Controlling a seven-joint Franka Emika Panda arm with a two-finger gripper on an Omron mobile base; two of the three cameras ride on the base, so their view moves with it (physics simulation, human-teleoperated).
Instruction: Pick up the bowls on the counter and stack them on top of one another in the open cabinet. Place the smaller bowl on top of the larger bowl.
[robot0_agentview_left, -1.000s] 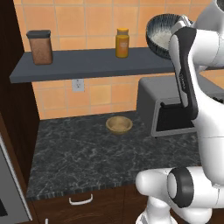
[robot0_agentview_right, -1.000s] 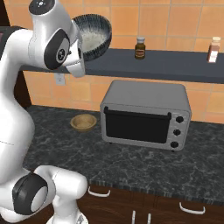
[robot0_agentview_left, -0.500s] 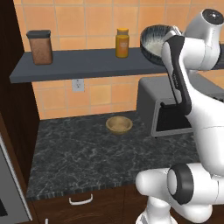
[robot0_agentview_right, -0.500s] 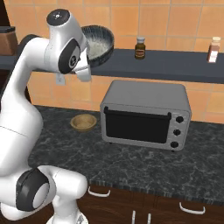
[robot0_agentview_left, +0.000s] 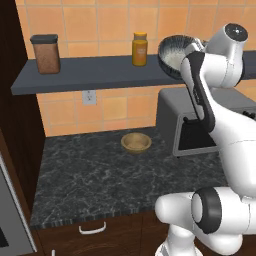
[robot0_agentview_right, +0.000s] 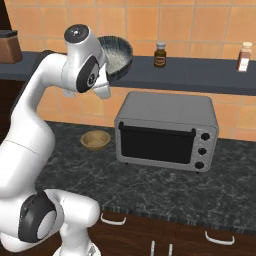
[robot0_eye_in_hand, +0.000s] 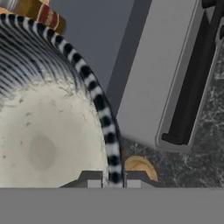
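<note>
One end effector (robot0_eye_in_hand: 113, 178) pinches the larger bowl (robot0_agentview_left: 174, 54) rim at the open cabinet (robot0_agentview_left: 95, 73) edge

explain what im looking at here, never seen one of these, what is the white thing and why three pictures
The white thing is a robot arm on a base, in a computer-drawn kitchen. Two pictures come from cameras on the base, behind the arm to its left and right, so they show the same scene from two sides. The third comes from a camera on the hand, looking along the gripper, whose two dark fingers pinch the rim of a big striped bowl, held tilted up at the shelf. On the black counter sit a small tan bowl and a grey toaster oven. The shelf also holds a brown canister, an orange jar and two small bottles.
</note>
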